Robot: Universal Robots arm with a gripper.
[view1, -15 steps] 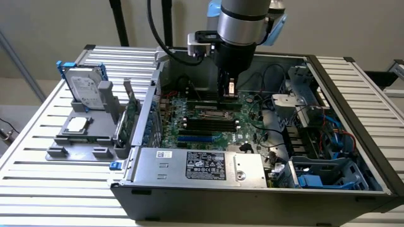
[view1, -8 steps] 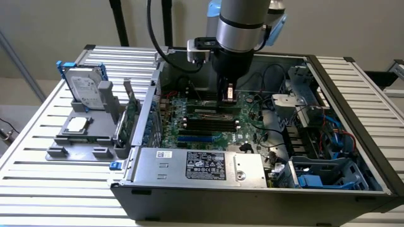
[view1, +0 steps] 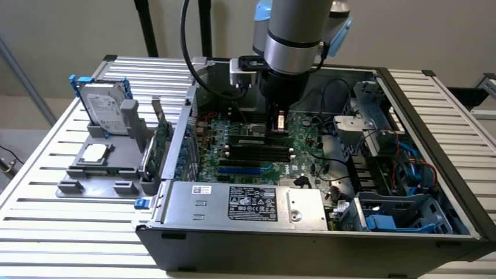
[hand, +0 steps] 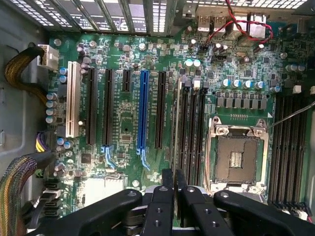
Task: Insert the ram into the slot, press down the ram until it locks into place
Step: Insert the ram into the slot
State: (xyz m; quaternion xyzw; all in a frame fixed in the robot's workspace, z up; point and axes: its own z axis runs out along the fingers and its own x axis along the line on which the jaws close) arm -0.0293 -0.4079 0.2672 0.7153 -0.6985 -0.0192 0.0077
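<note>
A pale slatted table (view1: 46, 174) in a plain beige-walled room carries an open grey computer case (view1: 310, 244), lying on its side at the middle of the exterior view. The silver robot arm (view1: 294, 29) drops into the case from twelve o'clock. A green motherboard (view1: 225, 131) (hand: 123, 118) covers the case floor, with a labelled silver box (view1: 248, 203) at its six o'clock edge. At nine o'clock of the case stands a grey holder (view1: 101, 168) with a hard drive (view1: 108, 107) upright in it. The black gripper (view1: 277, 129) (hand: 174, 189) hangs low over the board's centre. Its fingers (hand: 167, 196) are drawn together with only a dark sliver between them, and nothing is seen clamped there. The ram (view1: 250, 141) (hand: 177, 128) stands on edge in the slot (hand: 177, 87), the twelve o'clock one of a bank of parallel black sockets (view1: 259, 154) (hand: 193, 132). The gripper tip is at the ram's three o'clock end; whether it touches cannot be told. The blue socket (view1: 244, 171) (hand: 143, 110) lies at six o'clock of that bank.
</note>
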